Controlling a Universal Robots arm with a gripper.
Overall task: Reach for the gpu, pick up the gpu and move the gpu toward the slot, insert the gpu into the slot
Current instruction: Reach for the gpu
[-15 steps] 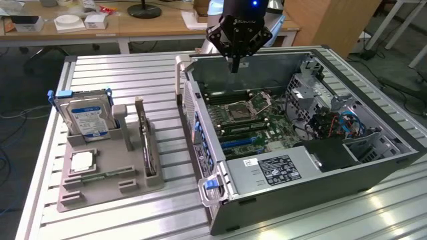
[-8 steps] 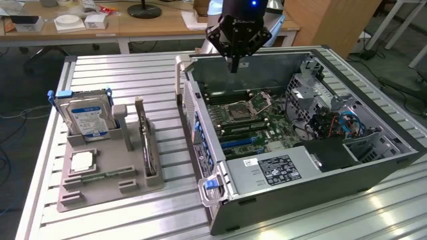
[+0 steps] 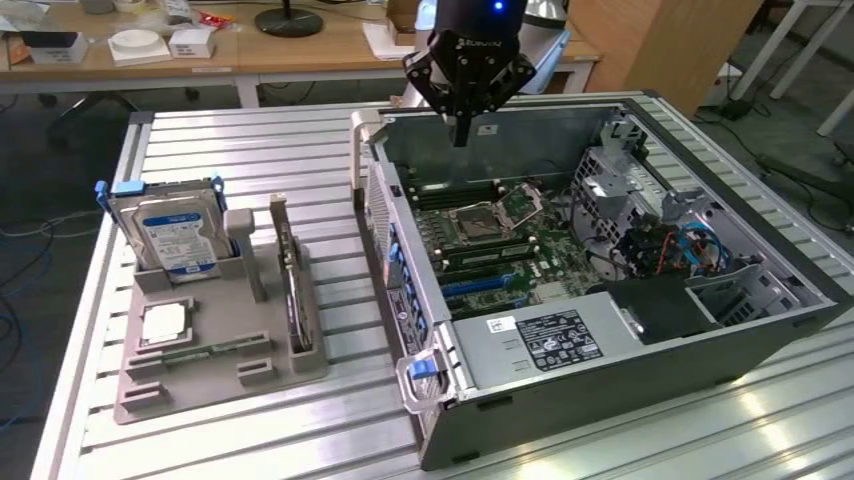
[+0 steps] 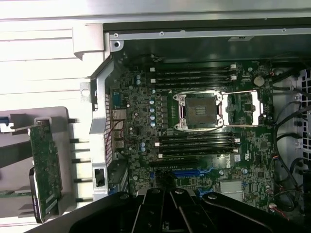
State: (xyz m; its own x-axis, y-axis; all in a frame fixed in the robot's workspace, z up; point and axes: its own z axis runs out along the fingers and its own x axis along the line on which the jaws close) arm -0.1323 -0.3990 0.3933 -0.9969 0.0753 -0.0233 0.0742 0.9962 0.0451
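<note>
The gpu [image 3: 286,280], a thin green card, stands on edge in the grey holder [image 3: 214,385] on the table, at the exterior view's left of the open computer case [image 3: 561,350]. In the wrist view the gpu [image 4: 44,170] shows its green face in the same holder. My gripper [image 3: 461,132] hangs shut and empty over the case's far wall, well away from the gpu. Its dark fingers [image 4: 170,208] also appear in the wrist view, over the motherboard. The blue slot [image 3: 475,286] lies on the motherboard below the processor socket; in the wrist view the slot [image 4: 187,172] is just ahead of the fingers.
A blue-labelled hard drive [image 3: 168,235] stands in the holder beside the gpu. A processor chip [image 3: 163,322] and a memory stick [image 3: 200,352] lie in front of it. The slatted metal table [image 3: 254,150] ends near a desk [image 3: 267,50] behind. Cables [image 3: 674,245] crowd the case's right side.
</note>
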